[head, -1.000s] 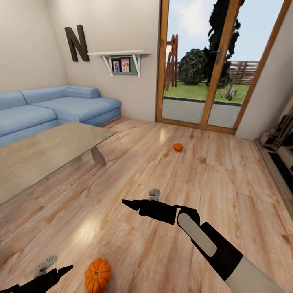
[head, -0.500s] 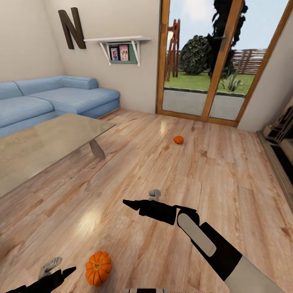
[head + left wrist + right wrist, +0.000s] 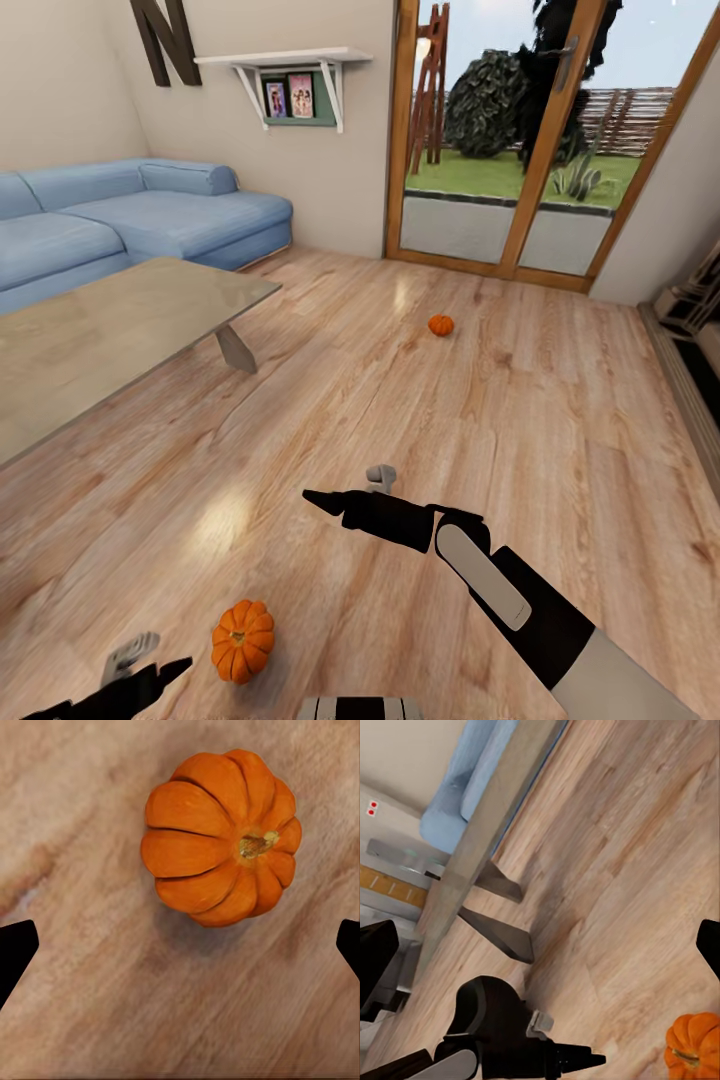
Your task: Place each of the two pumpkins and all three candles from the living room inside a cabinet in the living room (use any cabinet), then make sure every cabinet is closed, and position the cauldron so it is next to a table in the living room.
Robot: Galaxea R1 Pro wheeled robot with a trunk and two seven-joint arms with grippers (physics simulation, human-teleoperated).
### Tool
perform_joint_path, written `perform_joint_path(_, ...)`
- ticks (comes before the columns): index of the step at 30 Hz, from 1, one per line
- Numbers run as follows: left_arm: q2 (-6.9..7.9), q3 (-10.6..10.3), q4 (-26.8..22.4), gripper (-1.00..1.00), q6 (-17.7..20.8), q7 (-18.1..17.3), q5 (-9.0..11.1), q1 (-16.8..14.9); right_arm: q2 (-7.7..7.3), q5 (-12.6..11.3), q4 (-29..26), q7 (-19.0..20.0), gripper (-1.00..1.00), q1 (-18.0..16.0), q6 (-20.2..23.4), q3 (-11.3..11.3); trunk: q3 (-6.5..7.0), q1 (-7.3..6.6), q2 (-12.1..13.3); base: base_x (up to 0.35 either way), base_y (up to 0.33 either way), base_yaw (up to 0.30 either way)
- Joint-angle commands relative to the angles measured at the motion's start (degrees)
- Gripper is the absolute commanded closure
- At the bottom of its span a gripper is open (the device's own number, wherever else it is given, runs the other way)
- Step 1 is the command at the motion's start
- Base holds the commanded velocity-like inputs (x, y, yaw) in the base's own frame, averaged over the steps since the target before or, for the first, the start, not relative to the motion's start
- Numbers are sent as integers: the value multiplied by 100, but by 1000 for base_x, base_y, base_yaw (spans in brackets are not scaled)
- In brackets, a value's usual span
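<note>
One orange pumpkin [image 3: 242, 640] lies on the wood floor close in front of me, and the left wrist view looks straight down on this pumpkin [image 3: 221, 836]. My left gripper [image 3: 158, 662] hovers just beside and above it, open, with its black fingertips [image 3: 15, 952] wide apart and nothing between them. A second pumpkin [image 3: 441, 325] sits far off on the floor near the glass door. My right gripper [image 3: 345, 490] hangs open over bare floor, well apart from both. The candles and the cauldron are out of view.
A glass-topped coffee table [image 3: 110, 340] stands at the left with a blue sofa [image 3: 150, 215] behind it. Glass doors [image 3: 500, 150] close the far wall. A low dark unit [image 3: 700, 350] runs along the right edge. Open wood floor lies between.
The head camera has tilted down and the whole scene has slid up in the picture. The near pumpkin now shows fully beside the left gripper. The right arm keeps its pose.
</note>
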Motion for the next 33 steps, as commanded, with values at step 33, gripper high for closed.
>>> perform_joint_path(33,60,19,-556,-100,637,-20,111,-948,-3,-41,-11,-2,-100,-5,-8,4,-736,84,-46,0,0,0)
